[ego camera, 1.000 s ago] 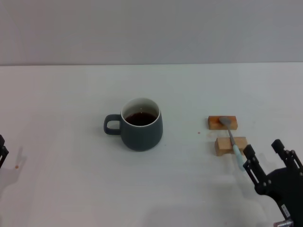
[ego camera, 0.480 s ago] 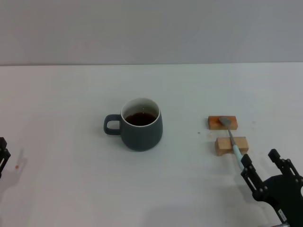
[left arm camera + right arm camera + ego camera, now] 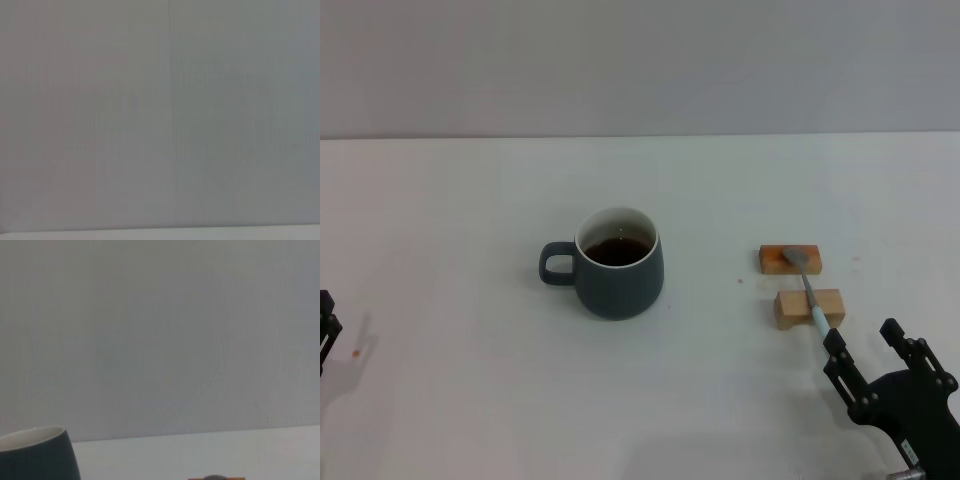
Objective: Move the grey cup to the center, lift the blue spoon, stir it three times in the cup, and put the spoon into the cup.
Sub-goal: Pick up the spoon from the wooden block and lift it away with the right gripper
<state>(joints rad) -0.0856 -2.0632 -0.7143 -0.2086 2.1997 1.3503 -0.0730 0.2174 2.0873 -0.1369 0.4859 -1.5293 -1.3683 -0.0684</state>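
The grey cup (image 3: pixel 617 264) stands near the table's middle, handle toward the left, with dark liquid inside. Its rim also shows in the right wrist view (image 3: pixel 35 452). The blue spoon (image 3: pixel 807 292) lies across two small wooden blocks right of the cup, bowl on the far block, pale handle toward the near edge. My right gripper (image 3: pixel 865 345) is open and empty, low at the near right, just behind the spoon's handle end. My left gripper (image 3: pixel 325 325) shows only as a dark edge at the far left.
The far wooden block (image 3: pixel 790 259) and the near wooden block (image 3: pixel 808 308) hold the spoon off the white table (image 3: pixel 470 200). The far block's top edge shows in the right wrist view (image 3: pixel 216 478). A grey wall fills the left wrist view.
My right gripper has moved slightly lower, still close to the spoon's handle. The left gripper has stayed in place at the edge. Cup and spoon have not moved.
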